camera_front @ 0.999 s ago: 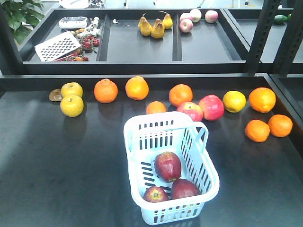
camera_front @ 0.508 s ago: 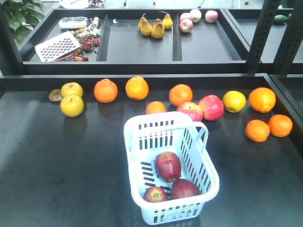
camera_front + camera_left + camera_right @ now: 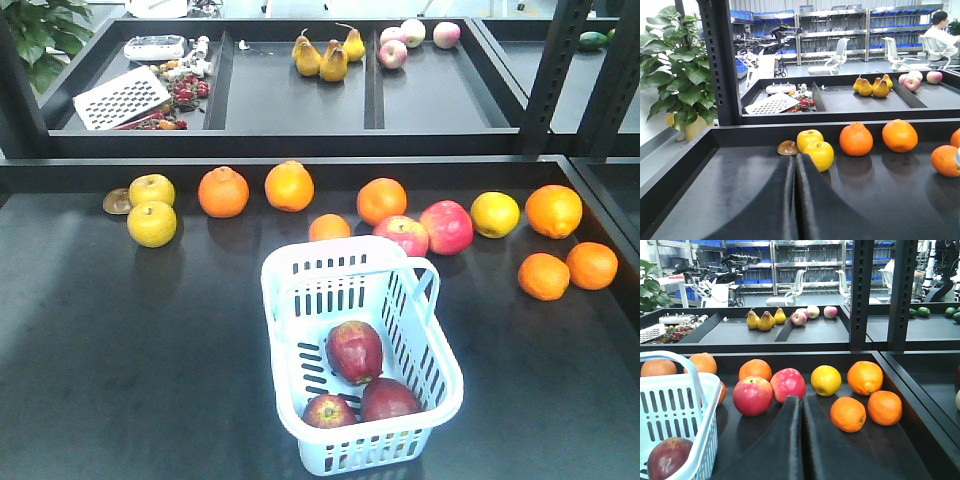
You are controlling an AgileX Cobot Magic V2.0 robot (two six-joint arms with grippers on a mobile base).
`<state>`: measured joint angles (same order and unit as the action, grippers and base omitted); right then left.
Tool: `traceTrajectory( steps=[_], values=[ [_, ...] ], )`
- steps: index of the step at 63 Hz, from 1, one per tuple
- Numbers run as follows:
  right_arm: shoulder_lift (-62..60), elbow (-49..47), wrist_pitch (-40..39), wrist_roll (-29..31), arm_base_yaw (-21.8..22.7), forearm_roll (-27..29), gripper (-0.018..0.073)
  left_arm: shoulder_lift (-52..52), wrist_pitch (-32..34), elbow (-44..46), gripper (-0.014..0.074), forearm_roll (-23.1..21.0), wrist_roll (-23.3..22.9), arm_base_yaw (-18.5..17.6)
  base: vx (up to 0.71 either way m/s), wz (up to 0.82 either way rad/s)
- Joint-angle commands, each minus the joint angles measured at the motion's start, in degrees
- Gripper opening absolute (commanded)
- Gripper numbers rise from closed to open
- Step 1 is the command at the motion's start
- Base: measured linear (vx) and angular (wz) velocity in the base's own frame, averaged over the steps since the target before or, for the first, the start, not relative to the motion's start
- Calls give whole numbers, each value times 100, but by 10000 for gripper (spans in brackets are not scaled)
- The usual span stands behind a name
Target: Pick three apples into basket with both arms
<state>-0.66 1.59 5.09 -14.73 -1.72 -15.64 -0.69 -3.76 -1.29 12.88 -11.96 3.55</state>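
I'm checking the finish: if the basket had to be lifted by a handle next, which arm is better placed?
Right, probably. Its wrist view shows the pale blue-white slotted plastic basket close by; the left wrist view faces round yellow apples instead.

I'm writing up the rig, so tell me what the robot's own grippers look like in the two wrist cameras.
Only the fingers show. The left gripper is two matte black curved fingers, smooth and unmarked, pressed together along a thin seam. The right gripper looks the same: black, rounded, tapering upward. No cables, markings or arm bodies are visible in any view.
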Motion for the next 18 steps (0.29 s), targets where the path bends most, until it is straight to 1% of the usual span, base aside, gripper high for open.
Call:
traceTrajectory(
  steps=[1, 18],
  values=[
    [-79, 79, -432, -2, 42, -71, -4, -85, 409, -52, -6, -10, -45, 4, 0, 0],
    [-79, 79, -432, -2, 42, -71, -4, -85, 409, -52, -6, -10, -45, 4, 0, 0]
  ],
)
